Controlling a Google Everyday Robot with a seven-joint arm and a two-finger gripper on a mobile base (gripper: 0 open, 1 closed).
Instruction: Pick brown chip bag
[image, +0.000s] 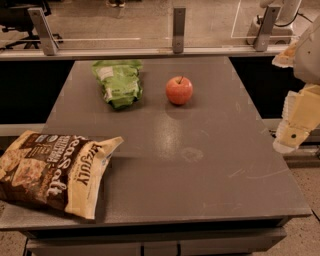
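I see the brown chip bag lying flat on the near left corner of the table, a crinkled, glossy pillow shape with a tan sealed edge. The table top is grey, matte and a little scuffed. Farther back lie a wrinkled green bag and a round, smooth red apple. My gripper, pale and blocky, hangs off the right table edge, well apart from the brown bag. It is parted, fully open.
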